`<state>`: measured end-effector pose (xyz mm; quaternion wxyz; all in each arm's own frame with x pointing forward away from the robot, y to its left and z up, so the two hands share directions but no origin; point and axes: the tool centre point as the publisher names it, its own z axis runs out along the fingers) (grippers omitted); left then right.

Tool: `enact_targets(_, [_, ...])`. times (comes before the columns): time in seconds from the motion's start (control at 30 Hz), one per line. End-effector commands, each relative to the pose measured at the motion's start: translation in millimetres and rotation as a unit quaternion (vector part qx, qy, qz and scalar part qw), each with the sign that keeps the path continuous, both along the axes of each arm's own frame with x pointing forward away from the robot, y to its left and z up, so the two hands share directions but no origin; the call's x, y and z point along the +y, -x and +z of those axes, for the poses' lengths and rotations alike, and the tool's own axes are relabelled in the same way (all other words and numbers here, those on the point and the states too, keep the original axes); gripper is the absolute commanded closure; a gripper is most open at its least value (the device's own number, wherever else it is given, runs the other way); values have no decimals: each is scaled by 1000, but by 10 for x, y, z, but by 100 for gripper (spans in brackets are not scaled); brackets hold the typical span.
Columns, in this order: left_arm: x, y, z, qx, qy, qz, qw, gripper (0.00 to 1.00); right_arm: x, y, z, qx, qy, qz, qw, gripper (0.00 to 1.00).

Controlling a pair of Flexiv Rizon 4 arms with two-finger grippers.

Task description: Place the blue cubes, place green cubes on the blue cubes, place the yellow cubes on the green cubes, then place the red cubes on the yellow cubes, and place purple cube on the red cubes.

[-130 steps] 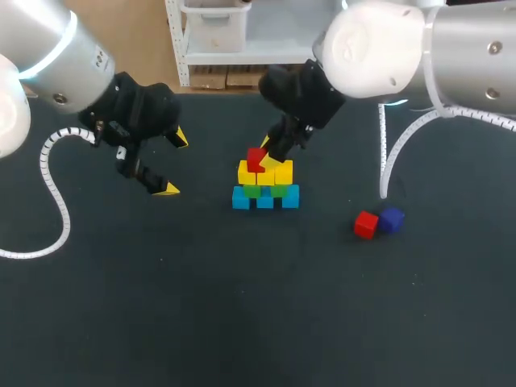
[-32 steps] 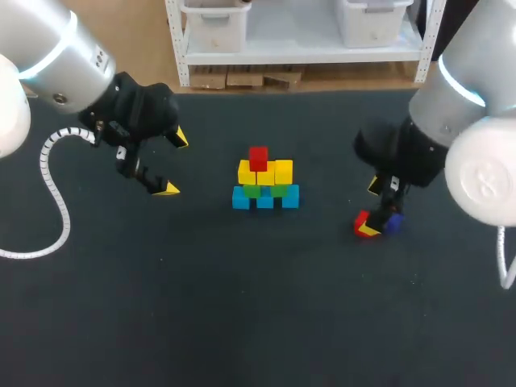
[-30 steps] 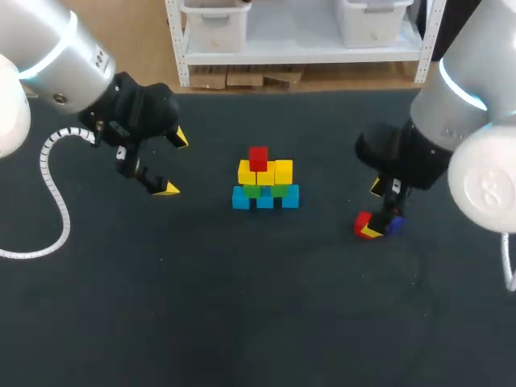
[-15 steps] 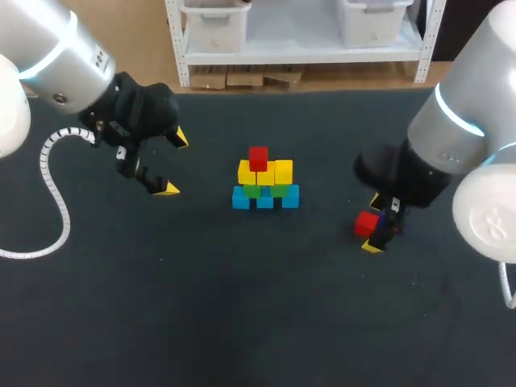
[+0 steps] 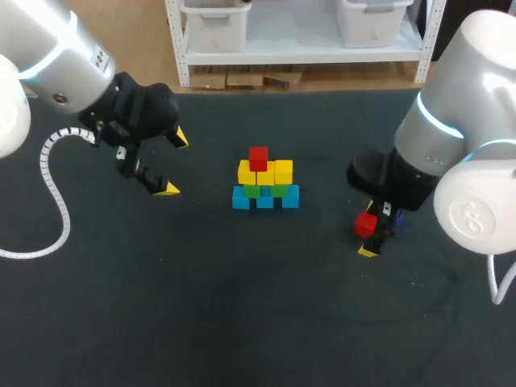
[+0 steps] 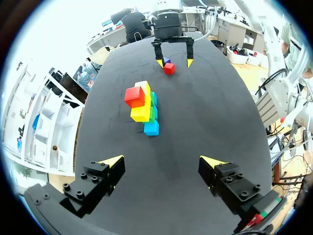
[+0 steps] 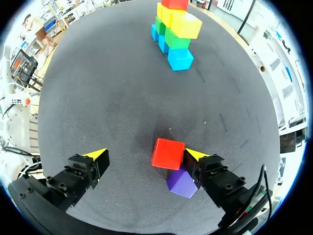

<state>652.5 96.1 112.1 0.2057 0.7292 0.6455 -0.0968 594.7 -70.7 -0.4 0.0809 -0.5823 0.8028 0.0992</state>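
A cube pyramid stands mid-table: blue cubes (image 5: 264,199) at the base, green cubes (image 5: 252,191) on them, yellow cubes (image 5: 266,172) above, and one red cube (image 5: 258,158) on top. A loose red cube (image 5: 366,223) lies to its right, touching a purple cube (image 7: 182,182). My right gripper (image 7: 145,154) is open and low over the table; the loose red cube (image 7: 167,153) lies between its fingers, close against one finger, well clear of the other. My left gripper (image 5: 173,164) hangs open and empty left of the pyramid (image 6: 144,107).
My left arm's white ribbed cable (image 5: 50,189) loops over the table's left part. The right arm's bulk (image 5: 476,201) hangs over the table's right side. The dark table top (image 5: 242,306) is bare in front of the pyramid.
My right arm left the pyramid after setting a red cube on top, and has moved down so its open fingers now straddle the loose red cube. The left arm has kept still.
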Motion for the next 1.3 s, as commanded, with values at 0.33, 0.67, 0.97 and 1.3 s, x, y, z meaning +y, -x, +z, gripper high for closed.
enact_targets(0.33, [12, -4, -5, -1, 2, -2, 1000, 0, -89, 58, 39, 6, 8, -15, 1000, 0])
enact_targets(0.67, [12, -4, -5, -1, 2, -2, 1000, 0, -100, 17, -25, 3, 21, -20, 1000, 16])
enact_targets(0.97, [12, -4, -5, -1, 2, -2, 1000, 0, -76, -20, -20, 0, 20, -21, 1000, 50])
enact_targets(1.3, [12, -4, -5, -1, 2, -2, 1000, 0, -76, -48, -12, -3, 20, -20, 1000, 87])
